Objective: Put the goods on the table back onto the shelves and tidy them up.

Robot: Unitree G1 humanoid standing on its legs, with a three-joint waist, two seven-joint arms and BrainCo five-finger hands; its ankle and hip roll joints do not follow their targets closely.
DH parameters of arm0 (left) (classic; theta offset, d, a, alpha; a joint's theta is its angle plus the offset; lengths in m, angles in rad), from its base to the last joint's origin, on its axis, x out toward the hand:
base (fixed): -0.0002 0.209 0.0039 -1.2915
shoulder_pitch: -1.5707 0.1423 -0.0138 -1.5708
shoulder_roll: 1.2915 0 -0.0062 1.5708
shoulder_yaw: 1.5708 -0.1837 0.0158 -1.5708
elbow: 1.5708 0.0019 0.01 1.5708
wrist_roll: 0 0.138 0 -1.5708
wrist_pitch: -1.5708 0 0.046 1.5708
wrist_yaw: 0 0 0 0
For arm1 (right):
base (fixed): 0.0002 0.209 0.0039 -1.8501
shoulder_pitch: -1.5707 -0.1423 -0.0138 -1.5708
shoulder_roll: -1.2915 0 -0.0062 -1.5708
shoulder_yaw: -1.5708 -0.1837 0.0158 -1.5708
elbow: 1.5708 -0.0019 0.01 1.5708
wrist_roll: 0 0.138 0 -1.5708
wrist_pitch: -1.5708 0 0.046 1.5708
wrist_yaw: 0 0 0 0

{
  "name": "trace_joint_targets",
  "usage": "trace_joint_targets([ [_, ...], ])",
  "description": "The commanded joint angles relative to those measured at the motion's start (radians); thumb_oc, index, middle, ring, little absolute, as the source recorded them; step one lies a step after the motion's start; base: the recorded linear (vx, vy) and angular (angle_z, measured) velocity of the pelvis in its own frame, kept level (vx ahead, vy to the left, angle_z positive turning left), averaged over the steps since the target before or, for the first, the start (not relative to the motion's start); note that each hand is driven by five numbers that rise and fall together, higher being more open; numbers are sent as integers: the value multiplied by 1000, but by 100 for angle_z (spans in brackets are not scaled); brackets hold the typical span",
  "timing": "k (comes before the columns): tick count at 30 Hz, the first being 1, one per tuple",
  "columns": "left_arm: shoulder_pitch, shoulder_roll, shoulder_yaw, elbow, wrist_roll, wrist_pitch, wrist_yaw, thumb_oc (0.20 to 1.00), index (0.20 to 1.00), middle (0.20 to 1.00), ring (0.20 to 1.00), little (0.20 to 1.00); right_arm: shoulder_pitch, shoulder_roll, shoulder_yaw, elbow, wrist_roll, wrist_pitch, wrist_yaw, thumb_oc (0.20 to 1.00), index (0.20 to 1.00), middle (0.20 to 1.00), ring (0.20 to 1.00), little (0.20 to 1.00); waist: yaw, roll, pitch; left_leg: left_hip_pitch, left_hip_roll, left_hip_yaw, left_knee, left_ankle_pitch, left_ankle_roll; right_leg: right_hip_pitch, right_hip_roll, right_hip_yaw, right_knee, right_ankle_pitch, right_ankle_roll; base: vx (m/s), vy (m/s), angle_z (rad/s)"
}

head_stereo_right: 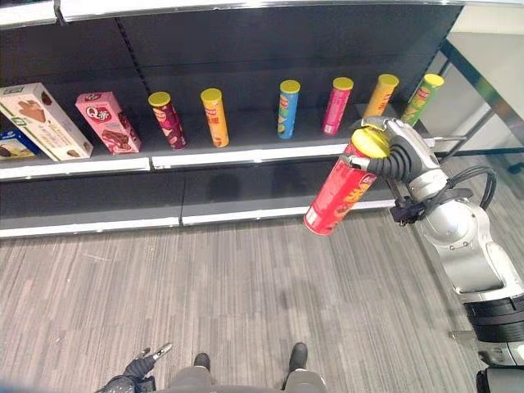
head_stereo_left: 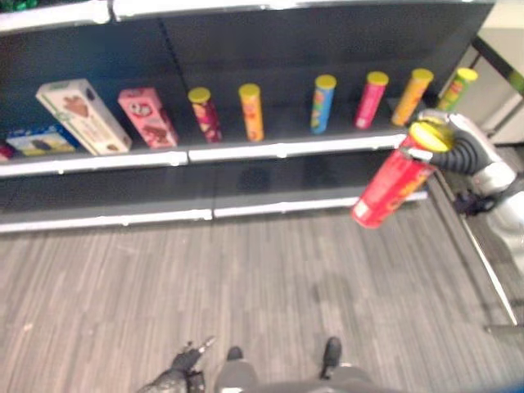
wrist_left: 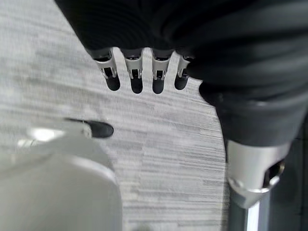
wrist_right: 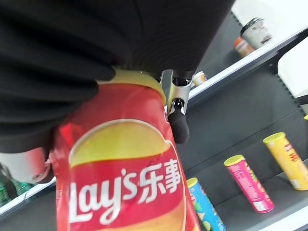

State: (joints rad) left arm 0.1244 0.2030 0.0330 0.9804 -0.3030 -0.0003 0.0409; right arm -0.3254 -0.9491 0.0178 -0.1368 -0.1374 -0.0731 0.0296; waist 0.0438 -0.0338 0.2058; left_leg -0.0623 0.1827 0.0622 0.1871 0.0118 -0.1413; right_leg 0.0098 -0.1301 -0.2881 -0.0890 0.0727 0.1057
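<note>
The right hand (head_stereo_right: 391, 151) is clamped round the top end of a red crisp tube (head_stereo_right: 340, 195), its fingers curled over the yellow lid. The tube is a tall red cylinder with a yellow crisp graphic and white lettering on its side; it hangs tilted in the air, lid up toward the hand and base angled down to the robot's left, in front of the shelf edge (head_stereo_right: 246, 157) and clear of it. On the shelf behind stand 6 more yellow-lidded tubes in a row: maroon (head_stereo_right: 168, 119), orange (head_stereo_right: 215, 117), blue (head_stereo_right: 287, 108), pink (head_stereo_right: 336, 105), a second orange (head_stereo_right: 380, 95) and green (head_stereo_right: 422, 97). Left of them lean a pink box (head_stereo_right: 109, 122) and a white box (head_stereo_right: 42, 120). The left hand (head_stereo_right: 146, 363) hangs low over the grey floor (head_stereo_right: 246, 303), fingers loosely straight, holding nothing.
</note>
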Motion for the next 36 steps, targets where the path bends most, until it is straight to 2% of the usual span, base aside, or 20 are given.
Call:
trace_joint_targets([
  [1,-4,71,-30,-46,-29,-14,18,1000,1000,1000,1000,1000,-80,-16,-31,-75,6,-34,-46,200,200,200,200,200,26,-39,22,-52,-152,-2,117,-12,10,25,44,-14,14,-35,6,189,73,15],
  [2,-2,69,-29,-59,-44,-13,17,1000,1000,1000,1000,1000,-67,-25,-42,-82,2,-29,-41,200,200,200,200,200,23,-39,26,-78,-105,6,82,-5,14,34,33,-14,13,-46,14,107,67,9],
  [4,3,69,-31,-60,-44,-11,19,1000,1000,1000,1000,1000,-59,-24,-48,-85,1,-25,-42,200,200,200,200,200,25,-42,25,-85,-90,6,46,-13,20,39,23,-10,15,-52,18,170,118,18],
  [5,6,70,-33,-58,-41,-11,21,1000,1000,1000,1000,1000,-57,-27,-50,-88,-7,-26,-43,200,200,200,200,200,27,-43,22,-97,-59,-9,3,8,20,44,16,-2,17,-55,28,320,283,26],
  [6,12,68,-39,-56,-40,-10,27,1000,1000,1000,1000,1000,-52,-25,-49,-91,-10,-26,-48,200,200,200,200,200,27,-36,19,-100,8,-24,-83,77,5,49,1,8,27,-74,43,260,231,15],
  [7,12,67,-39,-56,-40,-10,27,1000,1000,1000,1000,1000,-52,-26,-49,-90,-10,-26,-49,200,200,200,200,200,27,-35,18,-96,9,-23,-92,82,3,48,2,8,29,-75,41,274,276,7],
  [8,14,67,-42,-52,-38,-12,30,1000,1000,1000,1000,1000,-52,-26,-46,-88,-9,-27,-51,200,200,200,200,200,30,-26,14,-114,59,-31,-147,147,-16,57,-8,18,35,-92,54,200,205,-7],
  [10,20,68,-46,-42,-39,-16,34,1000,1000,1000,1000,1000,-53,-37,-38,-77,-16,-27,-62,200,200,200,200,200,42,-16,9,-155,130,-38,-229,221,-63,101,-42,46,36,-121,82,343,336,-15],
  [11,20,68,-46,-42,-39,-16,34,1000,1000,1000,1000,1000,-54,-37,-38,-77,-16,-27,-62,200,200,200,200,200,43,-16,10,-153,130,-36,-231,221,-63,102,-42,47,36,-122,82,324,297,-29],
  [13,30,71,-38,-39,-48,-20,46,1000,1000,1000,1000,1000,-72,-38,-24,-79,-31,-21,-60,200,200,200,200,200,65,11,-5,-154,156,-82,-248,253,-105,156,-74,86,27,-140,114,387,382,-37],
  [15,31,70,-37,-21,-50,-21,48,1000,1000,1000,1000,1000,-80,-23,-9,-72,-41,-20,-51,200,200,200,200,200,77,30,-20,-129,140,-99,-234,227,-94,181,-98,109,30,-130,130,354,402,-23],
  [19,11,94,-43,8,-25,-16,36,1000,1000,1000,1000,1000,-63,-2,-14,-68,-65,-7,-31,200,200,200,200,200,63,13,-37,-97,93,-33,-220,179,-73,167,-185,123,96,-71,156,250,242,-34],
  [21,-2,133,-54,-23,-12,-22,37,1000,1000,1000,1000,1000,-73,-12,-3,-70,-74,1,-23,200,200,200,200,200,52,7,-34,-57,19,-5,-238,144,-12,92,-234,161,241,48,142,253,365,-12],
  [24,-2,142,-57,-39,-19,-22,37,1000,1000,1000,1000,1000,-71,-19,-5,-71,-77,4,-25,200,200,200,200,200,49,8,-27,-48,-9,0,-238,133,11,52,-249,177,315,83,130,177,353,-8],
  [25,6,149,-59,-30,-23,-16,29,1000,1000,1000,1000,1000,-105,-10,18,-52,-80,9,-25,200,200,200,200,200,40,14,-5,11,-62,23,-253,93,66,-24,-301,128,446,180,103,239,476,5],
  [26,12,148,-56,-26,-26,-15,27,1000,1000,1000,1000,1000,-106,-7,25,-46,-84,9,-29,200,200,200,200,200,31,17,1,26,-69,25,-258,84,75,-43,-286,130,467,181,101,330,573,-13],
  [29,19,136,-48,-25,-38,-12,11,1000,1000,1000,1000,1000,-132,-26,49,-37,-83,4,-6,200,200,200,200,200,2,30,36,85,-86,11,-272,49,91,-185,-139,150,470,27,70,236,223,-27],
  [31,9,130,-50,-19,-39,-11,7,1000,1000,1000,1000,1000,-148,-39,52,-36,-73,1,-18,200,200,200,200,200,-13,22,49,108,-109,1,-274,26,84,-213,-102,109,326,31,69,263,30,-36],
  [34,-6,125,-54,-8,-20,-11,-2,1000,1000,1000,1000,1000,-150,-49,48,-46,-70,-5,-24,200,200,200,200,200,-54,12,57,156,-126,-51,-274,-21,77,-242,-47,147,95,89,93,360,-36,33],
  [36,-12,122,-60,-8,-9,-13,-6,1000,1000,1000,1000,1000,-144,-63,44,-56,-80,-6,-23,200,200,200,200,200,-68,12,55,170,-127,-74,-274,-38,76,-245,-34,176,49,103,102,278,-22,89],
])
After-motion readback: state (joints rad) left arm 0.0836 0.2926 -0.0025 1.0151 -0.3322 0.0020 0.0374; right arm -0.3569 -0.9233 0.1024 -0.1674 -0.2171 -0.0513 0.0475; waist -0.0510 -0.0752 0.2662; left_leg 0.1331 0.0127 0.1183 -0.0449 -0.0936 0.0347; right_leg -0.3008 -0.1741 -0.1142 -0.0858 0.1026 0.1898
